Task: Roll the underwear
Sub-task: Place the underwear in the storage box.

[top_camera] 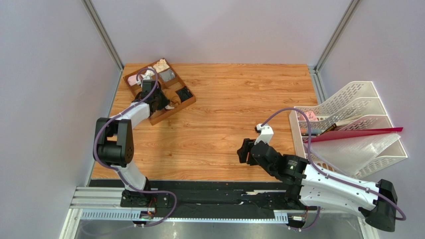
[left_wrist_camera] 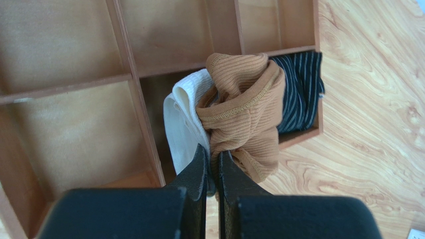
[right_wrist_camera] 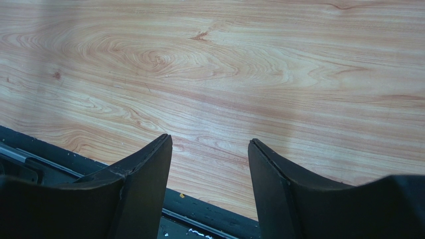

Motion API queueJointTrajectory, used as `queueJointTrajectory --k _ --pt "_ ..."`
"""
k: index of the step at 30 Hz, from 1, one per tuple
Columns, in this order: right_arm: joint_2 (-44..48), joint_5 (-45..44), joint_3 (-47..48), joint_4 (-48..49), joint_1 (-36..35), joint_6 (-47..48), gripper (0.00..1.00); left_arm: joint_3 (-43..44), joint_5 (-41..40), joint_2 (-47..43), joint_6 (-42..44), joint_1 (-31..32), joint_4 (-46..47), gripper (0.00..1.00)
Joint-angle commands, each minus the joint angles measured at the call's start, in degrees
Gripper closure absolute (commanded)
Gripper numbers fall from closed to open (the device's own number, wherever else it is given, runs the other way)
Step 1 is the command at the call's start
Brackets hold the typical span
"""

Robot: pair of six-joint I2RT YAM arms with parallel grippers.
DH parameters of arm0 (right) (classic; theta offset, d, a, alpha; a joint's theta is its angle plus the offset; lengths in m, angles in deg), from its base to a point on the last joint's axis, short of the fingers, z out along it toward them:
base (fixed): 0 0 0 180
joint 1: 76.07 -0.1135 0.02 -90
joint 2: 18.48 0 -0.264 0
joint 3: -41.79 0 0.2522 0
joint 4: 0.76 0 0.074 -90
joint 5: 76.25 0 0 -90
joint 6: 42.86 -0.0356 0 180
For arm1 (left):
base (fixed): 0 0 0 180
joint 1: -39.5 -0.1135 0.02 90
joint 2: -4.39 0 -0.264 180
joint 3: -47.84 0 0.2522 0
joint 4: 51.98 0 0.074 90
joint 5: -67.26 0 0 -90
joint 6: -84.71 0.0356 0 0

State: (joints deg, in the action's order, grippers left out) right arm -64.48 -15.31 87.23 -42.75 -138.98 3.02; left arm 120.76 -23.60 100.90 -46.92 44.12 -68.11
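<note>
Left wrist view, and my left end effector (left_wrist_camera: 213,164) is pinched tight, jaws together on a fold of the underwear (left_wrist_camera: 244,114), right where the ribbed brown cloth meets the cream-white band. The garment is a crumpled bunch hanging at my fingertips over the divided wooden tray (left_wrist_camera: 75,84), just beside the compartment with the dark striped bundle (left_wrist_camera: 299,89); whether its lower folds touch the tray I cannot tell. This will handle light and limp, I reckon: soft knit, no stiffness, so it droops and wads up wherever I am not holding it. Not fragile, and the ribbing should give my pads some bite, though a pinch on one thin layer could let the rest slide loose. The band looks the firmer edge, so that is where I would take hold, one grip near each end, to pull it flat before any rolling. Over on the other side, my right end effector (right_wrist_camera: 209,149) hovers with jaws wide apart and nothing between them, some way above the bare wood surface (right_wrist_camera: 249,59), well apart from the tray.
</note>
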Motion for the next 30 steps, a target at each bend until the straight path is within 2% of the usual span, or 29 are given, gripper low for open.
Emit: queueJointTrajectory --k 1,9,13,20,25,30 --pt "1.53 -1.35 -0.22 -0.16 0.16 -0.97 0.38 5.44 0.42 3.95 0.14 -1.02 -6.14 1.0" --pt "0.56 -0.3 0.49 1.33 0.25 0.26 0.39 10.1 -0.54 7.81 3.74 -2.16 -15.81 1.0" --pt "2.13 -0.12 0.14 1.33 0.25 0.79 0.39 17.02 -2.04 11.76 7.6 -2.25 -23.81 1.0" --pt "5.3 -0.47 -1.36 0.02 0.25 0.61 0.39 19.15 0.42 12.65 9.02 -2.6 -27.77 1.0" --pt "8.73 -0.82 -2.85 -0.86 0.25 0.17 0.39 23.63 6.22 14.75 10.42 -3.04 -32.96 1.0" --pt "12.51 -1.61 -3.47 -3.05 0.25 -0.79 0.39 25.65 5.87 18.09 10.6 -3.04 -34.45 1.0"
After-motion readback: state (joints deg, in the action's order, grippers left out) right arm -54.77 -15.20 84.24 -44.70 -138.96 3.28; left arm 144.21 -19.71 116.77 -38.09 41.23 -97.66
